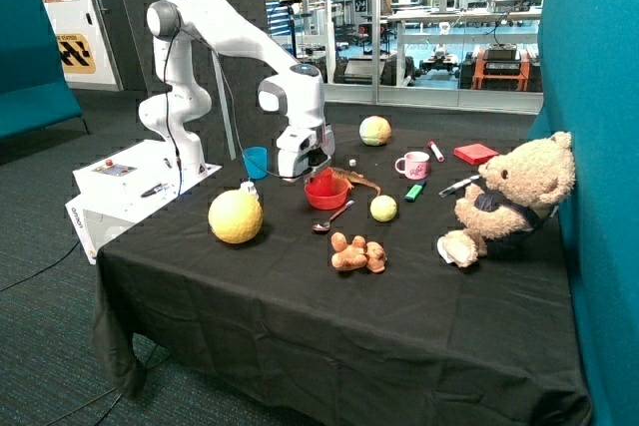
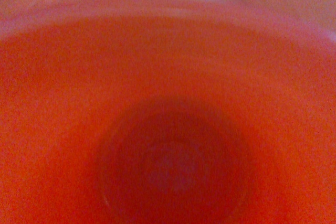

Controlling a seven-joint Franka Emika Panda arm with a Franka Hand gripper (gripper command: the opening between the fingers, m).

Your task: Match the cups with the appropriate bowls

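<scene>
While the arm (image 1: 215, 22) reaches down over the black-clothed table (image 1: 300, 296), its gripper (image 1: 318, 173) hangs directly above the red bowl (image 1: 326, 194), with a red cup (image 1: 319, 182) seen between the gripper and the bowl's rim; whether the cup rests in the bowl or is just above it cannot be told. The wrist view is filled by the red cup's interior (image 2: 173, 129), with the darker round bottom near the middle, so the camera looks straight down into the cup from close by. Whether the claw is released or clenched on the cup cannot be told from either view. The blue cup (image 1: 256, 162) stands upright on the table behind the gripper, beside the robot's base, apart from the red bowl. A blue bowl cannot be made out. Other items noted on the table: a yellow ball (image 1: 236, 216), lying near the front corner on the robot's side; a spoon (image 1: 330, 219) just in front of the red bowl; a small yellow-green ball (image 1: 383, 209) beside it; a cluster of orange-brown items (image 1: 357, 253) nearer the front edge; a larger multicoloured ball (image 1: 374, 131) at the far side; a pink and white mug (image 1: 412, 165); a green marker (image 1: 413, 192); a red flat box (image 1: 475, 154); and a teddy bear (image 1: 509, 197) seated at the table's far end from the robot.
</scene>
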